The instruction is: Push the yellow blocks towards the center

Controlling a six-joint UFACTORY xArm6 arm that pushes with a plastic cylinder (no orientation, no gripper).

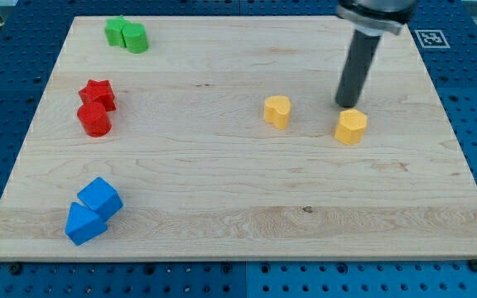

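Observation:
Two yellow blocks lie on the wooden board (222,207). A yellow heart-shaped block (277,111) sits just right of the board's middle. A yellow hexagonal block (351,127) sits further to the view's right. My tip (349,105) is at the end of the dark rod, just above the hexagonal block on its top side, touching or nearly touching it.
Two green blocks (127,36) sit together at the top left. A red star block (98,93) and a red cylinder (94,120) sit at the left. Two blue blocks (92,211) sit at the bottom left. The board lies on a blue perforated table.

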